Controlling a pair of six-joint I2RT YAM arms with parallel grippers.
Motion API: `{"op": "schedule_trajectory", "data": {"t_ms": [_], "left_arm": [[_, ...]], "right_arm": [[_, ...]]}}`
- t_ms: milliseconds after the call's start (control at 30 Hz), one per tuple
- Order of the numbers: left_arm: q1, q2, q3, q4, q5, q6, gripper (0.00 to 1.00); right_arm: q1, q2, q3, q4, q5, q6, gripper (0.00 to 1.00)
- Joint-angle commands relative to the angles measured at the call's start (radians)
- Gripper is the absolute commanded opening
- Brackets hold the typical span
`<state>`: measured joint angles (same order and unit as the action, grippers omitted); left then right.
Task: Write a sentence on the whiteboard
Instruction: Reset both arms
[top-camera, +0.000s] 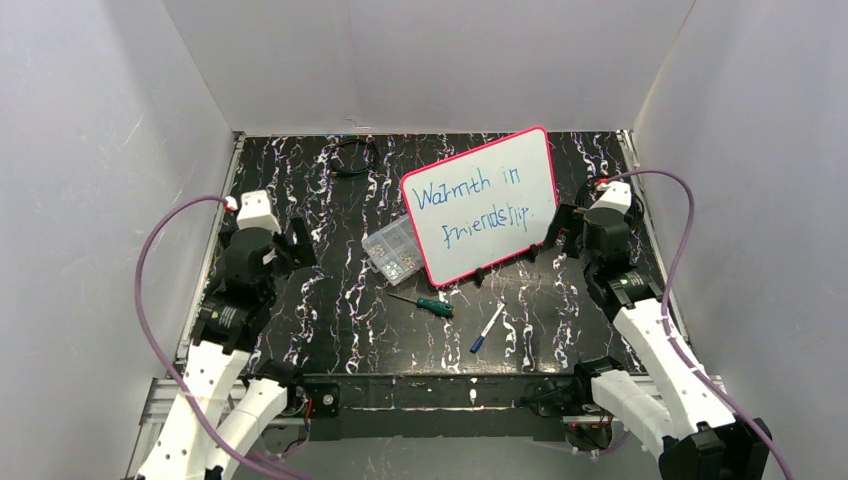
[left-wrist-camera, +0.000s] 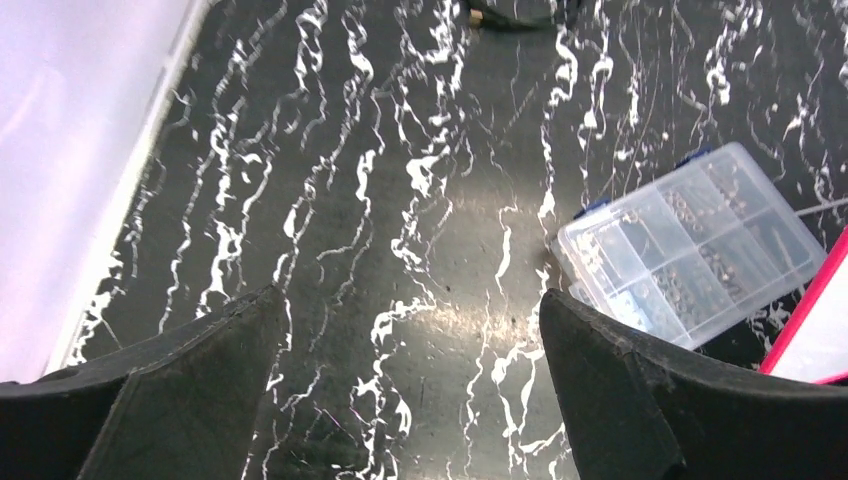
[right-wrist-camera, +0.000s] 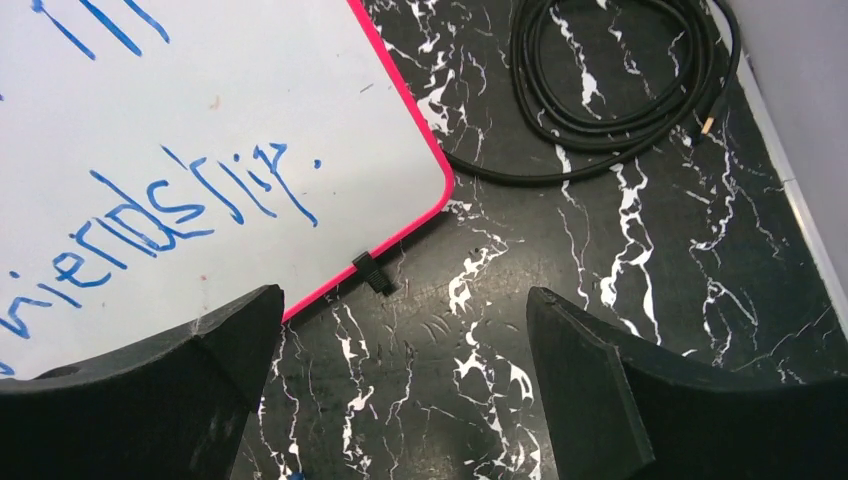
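Whiteboard (top-camera: 535, 158) bearing the blue sentence (top-camera: 483, 205) "Warmth in friendship." sits toward one o'clock on the table (top-camera: 330, 285), right gripper (right-wrist-camera: 402, 300) at its three o'clock, left gripper (left-wrist-camera: 410, 300) far at nine o'clock, both spread wide, holding nothing.

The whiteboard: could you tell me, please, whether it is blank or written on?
Written on. The whiteboard bears the sentence in blue marker, in two lines that read "Warmth in friendship."

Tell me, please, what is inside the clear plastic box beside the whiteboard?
Through its clear lid, the compartment box shows several divided sections holding small metallic parts, too small to identify. In the top view, the whiteboard seems to cover a little of the box's side nearest it.
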<state>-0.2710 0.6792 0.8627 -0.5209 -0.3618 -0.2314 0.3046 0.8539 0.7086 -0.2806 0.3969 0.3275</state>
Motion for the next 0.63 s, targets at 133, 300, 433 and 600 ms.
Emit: {"op": "schedule_trajectory", "data": {"t_ms": [133, 300, 433, 600], "left_arm": [[0.004, -0.163, -0.068, 0.096, -0.118, 0.082, 0.98], [0.004, -0.174, -0.073, 0.097, -0.12, 0.079, 0.98], [0.004, -0.174, -0.074, 0.094, -0.12, 0.073, 0.98], [0.003, -0.186, -0.075, 0.091, -0.121, 0.068, 0.98]], "right_arm": [[-0.047, -0.153, 0.015, 0.104, -0.083, -0.117, 0.99], [-0.047, -0.221, -0.012, 0.132, -0.06, -0.12, 0.99], [-0.047, -0.218, -0.009, 0.127, -0.062, -0.122, 0.99], [-0.047, -0.225, -0.009, 0.127, -0.061, -0.123, 0.99]]}}
